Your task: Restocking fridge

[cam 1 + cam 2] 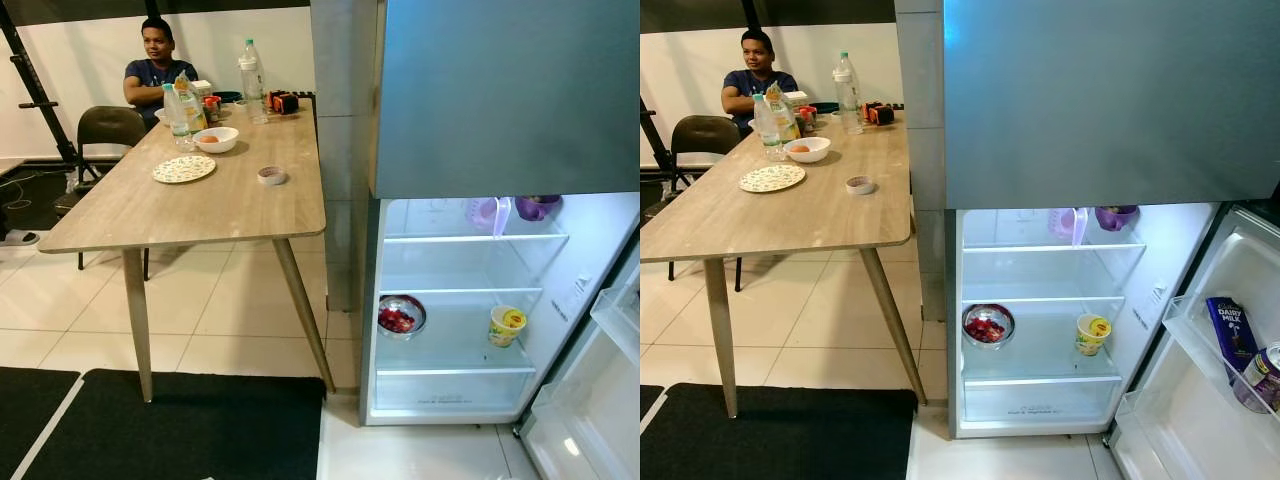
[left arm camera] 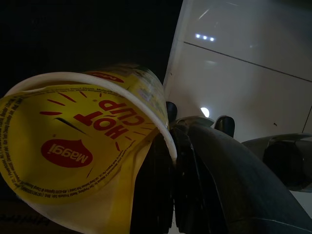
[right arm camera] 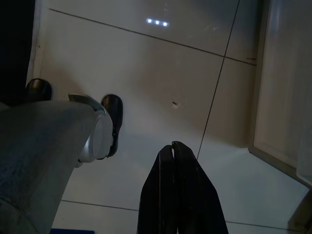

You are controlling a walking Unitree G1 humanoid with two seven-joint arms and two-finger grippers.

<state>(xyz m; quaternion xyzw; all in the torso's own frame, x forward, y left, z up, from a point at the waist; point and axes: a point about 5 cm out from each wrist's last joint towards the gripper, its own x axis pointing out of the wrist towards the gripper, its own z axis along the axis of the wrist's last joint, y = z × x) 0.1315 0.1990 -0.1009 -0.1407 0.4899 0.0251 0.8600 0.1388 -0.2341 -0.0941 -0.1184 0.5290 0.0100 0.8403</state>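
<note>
An open fridge [image 1: 470, 330] stands beside a wooden table [image 1: 200, 200] on white tiles; the left gripper [image 2: 170, 161] grasps a noodle cup [image 2: 83, 146], the right gripper [image 3: 178, 195] hangs clenched

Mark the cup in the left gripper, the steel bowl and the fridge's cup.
Held cup [image 2: 73, 146]: left wrist view, yellow lid.
Steel bowl [image 1: 988, 326]: right eye view, red contents.
Fridge cup [image 1: 1092, 335]: right eye view, side wall.

Head views: bright, even, sharp room light.
Fridge [image 1: 1040, 300]: interior glows white from its own lamp.
Worktop [image 1: 200, 190]: soft shadow on the floor tiles [image 1: 230, 320] beneath.
Wrist views: dim and murky.
Glare: small ceiling-light spots mirrored on glossy tiles.
Noodle cup [image 2: 83, 146]: close, slightly soft.
</note>
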